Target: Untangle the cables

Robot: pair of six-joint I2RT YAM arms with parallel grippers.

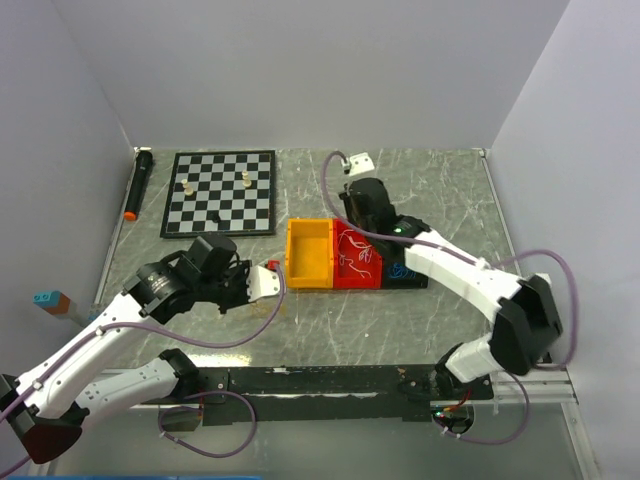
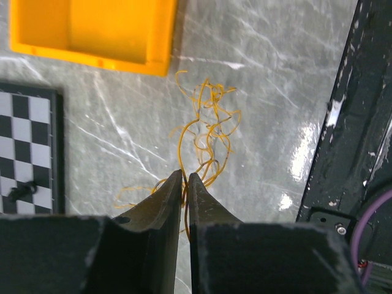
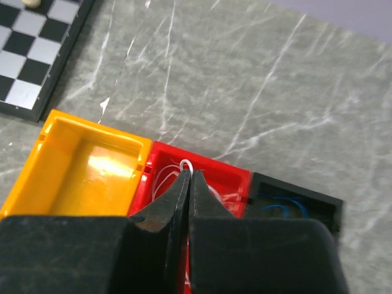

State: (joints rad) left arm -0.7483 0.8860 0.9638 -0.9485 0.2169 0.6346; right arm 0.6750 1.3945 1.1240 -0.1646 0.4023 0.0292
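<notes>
My left tool is nearly pressed together, pinching a strand of the yellow cable. The rest of that cable lies in a loose curly heap on the bench, just short of the yellow bin and beside the chessboard. My right tool is closed over the red bin, nipping a loop of white cable at its tips. The blue cable sits in the black bin next door.

Cables in bin, right of chessboard
</notes>
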